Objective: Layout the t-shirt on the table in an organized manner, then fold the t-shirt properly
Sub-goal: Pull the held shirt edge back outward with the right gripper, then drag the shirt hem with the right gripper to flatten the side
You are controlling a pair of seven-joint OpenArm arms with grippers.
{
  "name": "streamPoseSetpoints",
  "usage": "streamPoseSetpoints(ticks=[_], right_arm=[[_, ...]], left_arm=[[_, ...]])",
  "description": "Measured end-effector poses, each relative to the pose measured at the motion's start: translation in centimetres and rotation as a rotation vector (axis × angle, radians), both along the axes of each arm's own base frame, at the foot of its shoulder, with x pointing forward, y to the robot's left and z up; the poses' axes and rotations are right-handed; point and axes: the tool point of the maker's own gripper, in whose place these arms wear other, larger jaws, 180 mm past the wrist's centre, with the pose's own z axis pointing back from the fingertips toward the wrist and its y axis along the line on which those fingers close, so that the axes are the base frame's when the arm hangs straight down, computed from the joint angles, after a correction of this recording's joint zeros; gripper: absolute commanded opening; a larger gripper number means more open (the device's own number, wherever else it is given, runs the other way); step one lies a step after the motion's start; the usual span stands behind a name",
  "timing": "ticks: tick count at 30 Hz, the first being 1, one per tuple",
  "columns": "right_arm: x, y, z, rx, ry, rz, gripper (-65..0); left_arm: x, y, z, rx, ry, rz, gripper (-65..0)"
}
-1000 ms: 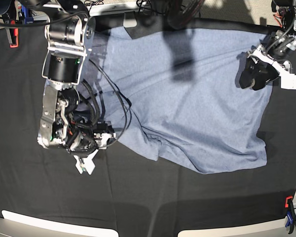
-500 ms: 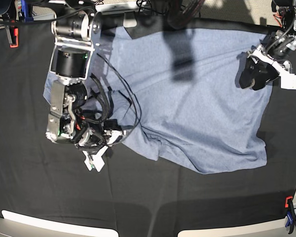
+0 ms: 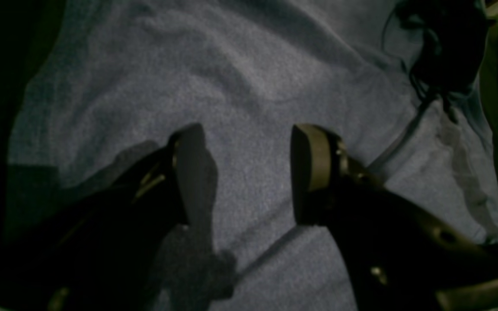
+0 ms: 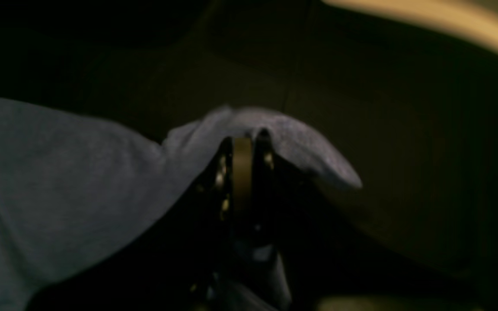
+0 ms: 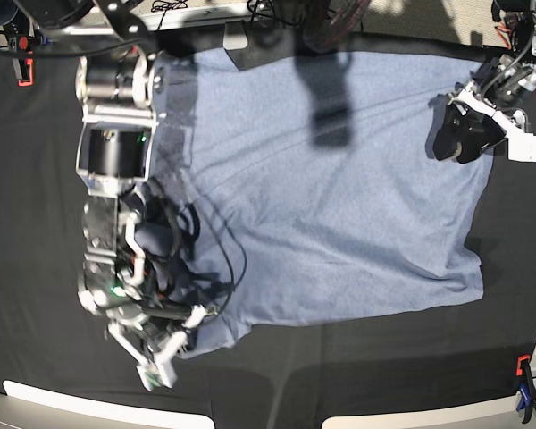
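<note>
While the right claw (image 4: 242, 149) is clamped tight on a fold of the t-shirt (image 5: 339, 188) at its near corner, its arm reaches low across the desk (image 5: 36, 268) toward the front edge. Far side: the left claw (image 3: 242, 172) is part open, empty, poised just above the spread cloth at the shirt's opposite corner.

I'm seeing base looking straight down from overhead, covering the whole bench (image 5: 36, 295). Both wrist cams are riding close behind their fingers (image 3: 309, 160), looking along them: left down onto the t-shirt (image 5: 339, 197), right at its hem. All views are sharing shirt fabric.
</note>
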Motion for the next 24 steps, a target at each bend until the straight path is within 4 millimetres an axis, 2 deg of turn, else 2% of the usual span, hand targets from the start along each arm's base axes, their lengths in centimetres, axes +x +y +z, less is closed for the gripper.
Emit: streamPoseSetpoints(ticks=[4, 8, 10, 13, 18, 22, 24], right_arm=[[1.4, 0.7, 0.7, -0.056, -0.063, 0.037, -65.0], [2.9, 0.0, -0.9, -0.066, -0.058, 0.032, -65.0], [3.6, -0.5, -1.6, -0.069, -0.046, 0.025, -65.0], [5.2, -2.8, -1.4, -0.115, -0.055, -0.070, -65.0], [7.2, -4.7, 0.9, -0.167, -0.104, -0.080, -65.0], [8.0, -5.9, 2.8, -0.182, -0.167, -0.099, -65.0], [8.1, -5.9, 3.1, -0.180, -0.179, -0.098, -65.0]], left_arm=[[0.0, 0.0, 0.0, 0.000, 0.000, 0.000, -36.0], [0.0, 0.0, 0.0, 0.001, 0.000, 0.000, -36.0], [0.0, 0.0, 0.0, 0.000, 0.000, -0.001, -36.0], [0.0, 0.0, 0.0, 0.000, 0.001, 0.000, -36.0], [0.0, 0.0, 0.0, 0.000, 0.001, 0.000, -36.0], [0.0, 0.0, 0.0, 0.000, 0.001, 0.000, -36.0], [0.0, 0.0, 0.0, 0.000, 0.001, 0.000, -36.0]])
